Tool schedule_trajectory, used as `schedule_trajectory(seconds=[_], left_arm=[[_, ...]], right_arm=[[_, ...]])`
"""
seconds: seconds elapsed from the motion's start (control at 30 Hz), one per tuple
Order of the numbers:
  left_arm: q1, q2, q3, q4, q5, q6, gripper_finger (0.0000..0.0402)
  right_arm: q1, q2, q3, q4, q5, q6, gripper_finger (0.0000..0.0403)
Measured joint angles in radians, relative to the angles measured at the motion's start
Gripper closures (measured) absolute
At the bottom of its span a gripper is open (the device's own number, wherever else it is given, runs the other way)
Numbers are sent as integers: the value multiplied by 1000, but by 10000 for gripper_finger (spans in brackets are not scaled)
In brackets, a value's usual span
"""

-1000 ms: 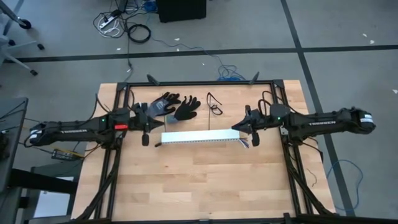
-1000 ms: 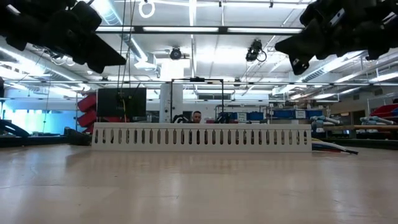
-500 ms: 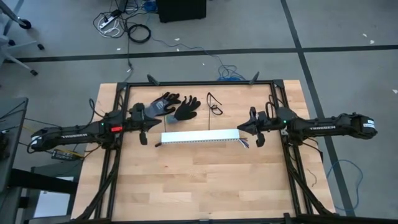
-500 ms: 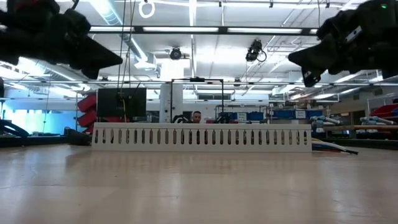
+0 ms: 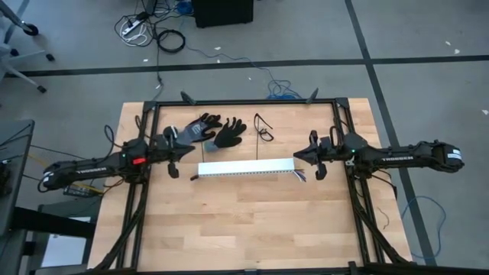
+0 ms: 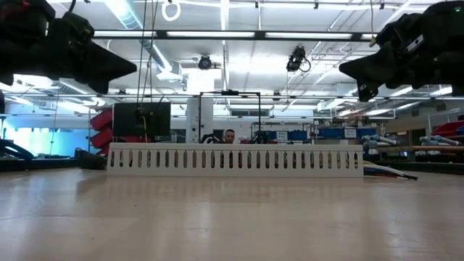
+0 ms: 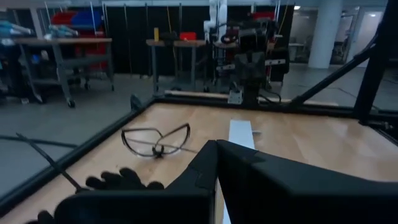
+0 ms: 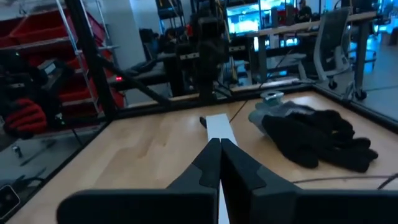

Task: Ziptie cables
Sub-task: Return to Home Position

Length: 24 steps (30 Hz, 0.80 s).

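Note:
The cables [image 5: 300, 176] are a small bunch of coloured wires lying on the table at the right end of the white slotted strip [image 5: 246, 168]; they also show in the low view as cables [image 6: 388, 172]. My left gripper [image 5: 176, 159] hovers shut above the table, off the strip's left end, with its fingers closed together [image 7: 216, 149]. My right gripper [image 5: 315, 159] hovers shut off the strip's right end, above and just right of the cables, its fingers closed together [image 8: 219, 146]. Neither touches anything.
A pair of black and grey gloves [image 5: 208, 131] lies beyond the strip toward the far edge, with safety glasses [image 5: 263, 128] to their right. The strip stands on edge across the table's middle [image 6: 233, 159]. Black frame rails [image 5: 244, 100] border the table. Bare wood lies on the near side.
Both arms have drawn back a little from the strip: the left gripper toward the table's left edge, the right gripper toward the right edge. Both stayed shut. The strip, cables, gloves and glasses have not moved.

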Motion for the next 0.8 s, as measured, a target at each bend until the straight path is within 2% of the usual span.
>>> schedule_trajectory(seconds=[0.23,0.47,0.6,0.67,0.8], left_arm=[[0,-116,0,-83,0,7,401],[0,-253,0,-207,-27,5,401],[0,-252,0,-217,-44,2,401],[0,-252,1,-218,-63,2,401],[0,-252,0,-236,-68,2,401]], right_arm=[[-14,-35,0,20,0,-19,397],[-52,-111,-1,-40,-10,-27,395],[-58,-162,-1,-68,-17,-27,394],[-61,-197,-1,-94,26,-34,395],[-70,-286,-1,-209,184,-52,397]])
